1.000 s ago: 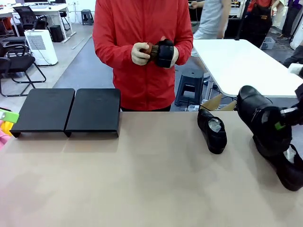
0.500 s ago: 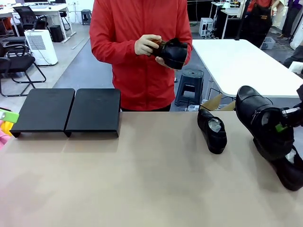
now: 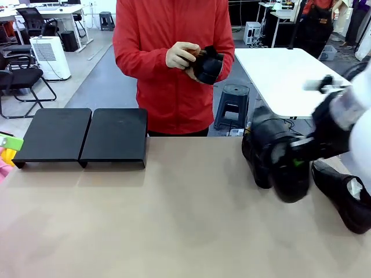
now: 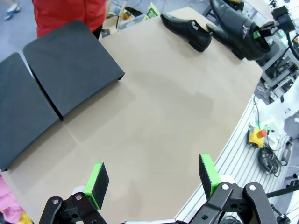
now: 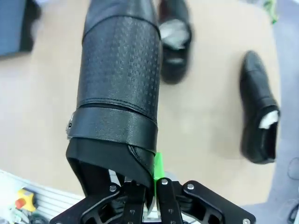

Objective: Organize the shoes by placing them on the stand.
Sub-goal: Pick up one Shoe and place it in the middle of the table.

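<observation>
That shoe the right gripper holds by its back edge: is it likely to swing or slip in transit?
Probably stiff: the shoe juts straight out from the right gripper without sagging. The pinch is on one thin rear edge, so it may pivot or swing under its own weight. The leather looks smooth at the pinch, so it could slip.

Right arm point(image 3: 355, 110) stretched toward picture left, blurred. Right gripper point(image 5: 154, 183) fingers pinched close, apparently clamping shoe point(image 5: 120, 70) at heel rim. Left gripper point(image 4: 153, 179) hovered, fingers spread wide.

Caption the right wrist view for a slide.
Right gripper clamps a textured black leather shoe; two glossy black shoes lie beyond.
</observation>
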Controlling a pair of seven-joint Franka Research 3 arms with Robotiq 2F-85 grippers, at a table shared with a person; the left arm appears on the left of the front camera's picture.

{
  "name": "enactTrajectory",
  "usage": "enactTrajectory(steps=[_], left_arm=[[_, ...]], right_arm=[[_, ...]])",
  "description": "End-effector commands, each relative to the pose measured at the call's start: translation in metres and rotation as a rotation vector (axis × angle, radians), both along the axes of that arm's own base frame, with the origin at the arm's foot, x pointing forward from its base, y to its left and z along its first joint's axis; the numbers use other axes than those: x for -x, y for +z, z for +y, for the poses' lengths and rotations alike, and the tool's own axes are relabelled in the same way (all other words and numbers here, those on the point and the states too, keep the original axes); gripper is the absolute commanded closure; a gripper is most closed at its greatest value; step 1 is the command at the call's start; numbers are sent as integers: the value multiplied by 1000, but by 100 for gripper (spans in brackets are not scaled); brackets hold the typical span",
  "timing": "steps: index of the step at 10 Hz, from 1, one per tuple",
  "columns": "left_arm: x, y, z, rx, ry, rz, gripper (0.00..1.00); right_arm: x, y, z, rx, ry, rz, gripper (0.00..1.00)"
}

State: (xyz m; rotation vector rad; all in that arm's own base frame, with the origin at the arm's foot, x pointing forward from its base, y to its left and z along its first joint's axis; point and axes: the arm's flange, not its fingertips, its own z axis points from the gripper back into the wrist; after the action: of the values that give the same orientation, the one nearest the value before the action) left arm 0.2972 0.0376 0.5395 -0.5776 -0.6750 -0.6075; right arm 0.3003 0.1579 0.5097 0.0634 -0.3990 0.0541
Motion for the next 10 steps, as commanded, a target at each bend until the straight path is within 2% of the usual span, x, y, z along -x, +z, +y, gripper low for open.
enactTrajectory(steps=[1,2,4,6,7,10], left_arm=[[-1,1,1,15,-15,-12,0],[-1,1,1,15,-15,-12,0],[-1,1,1,15,-15,-12,0],[-1,1,1,15,-15,-12,0],[-1,1,1,15,-15,-12,0],[-1,1,1,15,-15,-12,0]], right_arm=[[0,-3,46,-96,21,16,100],[-1,-15,67,-96,12,19,100],[-1,-52,121,-142,34,72,100],[10,-79,151,-137,50,189,100],[14,-89,159,-159,38,201,100],[27,-113,172,-190,-25,161,100]])
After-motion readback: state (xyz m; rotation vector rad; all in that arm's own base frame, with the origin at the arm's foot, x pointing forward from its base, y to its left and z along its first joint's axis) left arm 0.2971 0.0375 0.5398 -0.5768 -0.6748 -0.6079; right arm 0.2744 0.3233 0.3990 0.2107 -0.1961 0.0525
